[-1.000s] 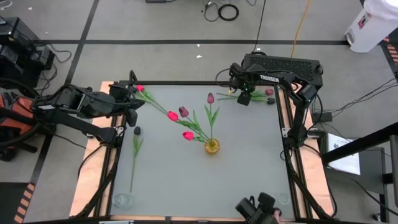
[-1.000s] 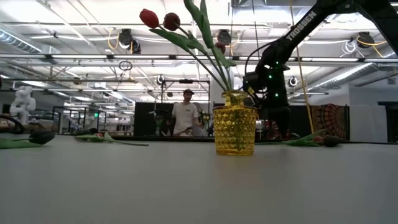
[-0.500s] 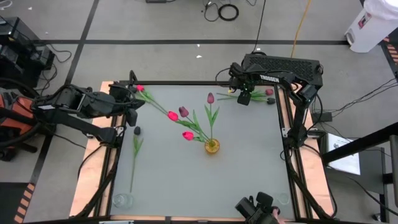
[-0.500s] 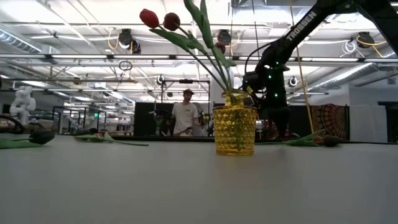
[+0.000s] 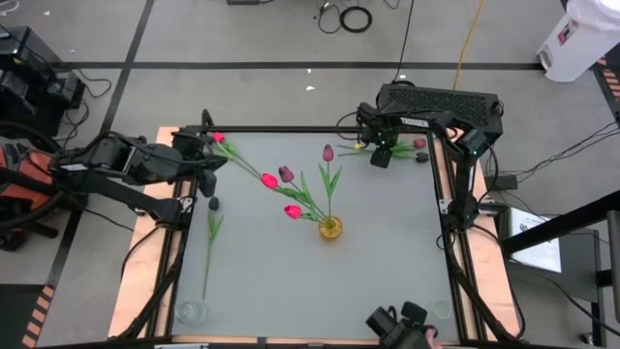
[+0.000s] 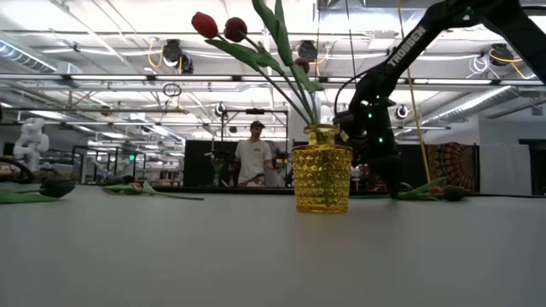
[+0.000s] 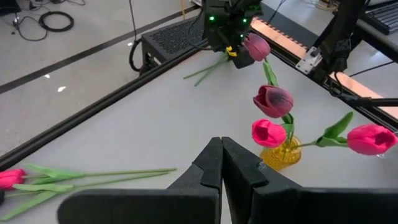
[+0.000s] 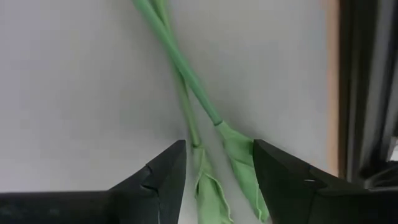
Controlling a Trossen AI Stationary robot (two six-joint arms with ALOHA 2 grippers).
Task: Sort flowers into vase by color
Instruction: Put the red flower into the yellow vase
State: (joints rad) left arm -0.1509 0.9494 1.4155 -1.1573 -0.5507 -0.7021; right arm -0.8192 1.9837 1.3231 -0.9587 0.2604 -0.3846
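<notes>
A yellow glass vase (image 5: 330,229) (image 6: 322,179) stands mid-table holding several tulips, pink and maroon (image 5: 286,174). Two loose tulips (image 5: 420,149) lie at the far right corner, stems (image 8: 186,68) pointing toward the table's left. My right gripper (image 5: 381,155) (image 8: 217,155) is open low over those stems, one finger on each side, not touching them. A pink tulip (image 5: 219,138) (image 7: 7,178) lies at the far left corner. A dark tulip (image 5: 213,204) lies near the left edge. My left gripper (image 5: 207,160) (image 7: 221,152) is shut, beside the pink tulip.
A small clear glass (image 5: 191,312) stands at the near left corner. The table frame's dark rail (image 8: 367,81) runs close beside my right gripper. A person (image 6: 254,158) stands in the room far behind the table. Bare tabletop (image 5: 387,262) lies near and right of the vase.
My right gripper has gone down toward the stems at the far right corner, its arm tipping lower in the low view. The flowers and vase have stayed where they were.
</notes>
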